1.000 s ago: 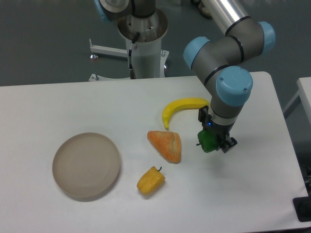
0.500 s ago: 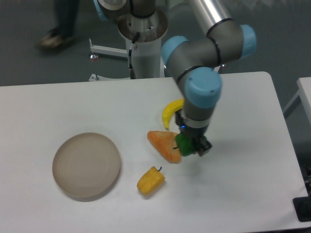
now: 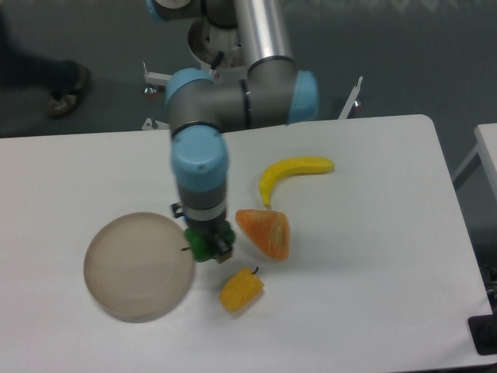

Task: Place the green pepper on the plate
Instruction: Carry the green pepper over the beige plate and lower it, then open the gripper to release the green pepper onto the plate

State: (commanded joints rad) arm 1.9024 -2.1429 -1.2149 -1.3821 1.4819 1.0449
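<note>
The tool (image 3: 206,247), clamped on the pepper (image 3: 203,245), has swept left past the orange piece (image 3: 265,231); the plate (image 3: 109,272) now lies just beside it, so release is near.

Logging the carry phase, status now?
Gripper shut on green pepper. Pepper at the plate's right rim, not released. Path clear.

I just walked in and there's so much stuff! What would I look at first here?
First, the big grey-and-blue robot arm in the middle, its fingers squeezing a green pepper right beside the tan plate. Then the bright yellow banana further back on the white table.
</note>
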